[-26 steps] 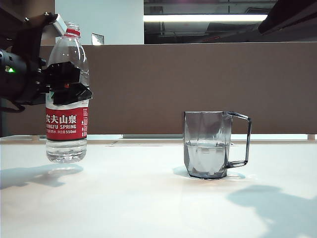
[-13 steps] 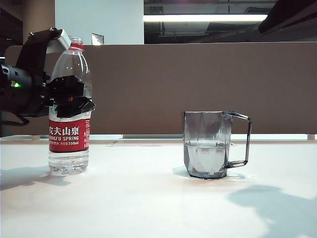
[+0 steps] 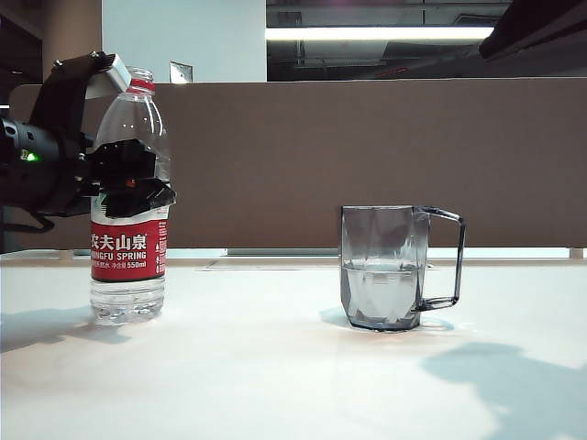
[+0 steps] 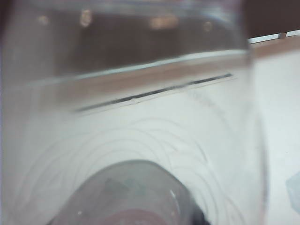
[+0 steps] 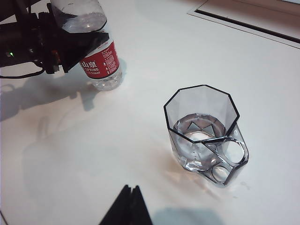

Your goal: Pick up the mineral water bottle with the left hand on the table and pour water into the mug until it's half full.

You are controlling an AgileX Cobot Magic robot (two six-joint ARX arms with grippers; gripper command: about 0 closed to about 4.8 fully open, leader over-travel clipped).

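The exterior view looks level across the table [image 3: 293,385]; the right wrist view looks down on it, and the left wrist view presses against the mineral water bottle [image 4: 140,140].

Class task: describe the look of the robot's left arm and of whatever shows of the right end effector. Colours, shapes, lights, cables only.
The left arm is black and thick, with a small green light, a black cable beneath, a pale grey block on top and an angular black left end effector. The right end effector shows only as a black pointed tip.

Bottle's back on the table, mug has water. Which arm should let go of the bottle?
Left. The left gripper is clamped on the mineral water bottle; the right gripper hangs near the mug, holding nothing.
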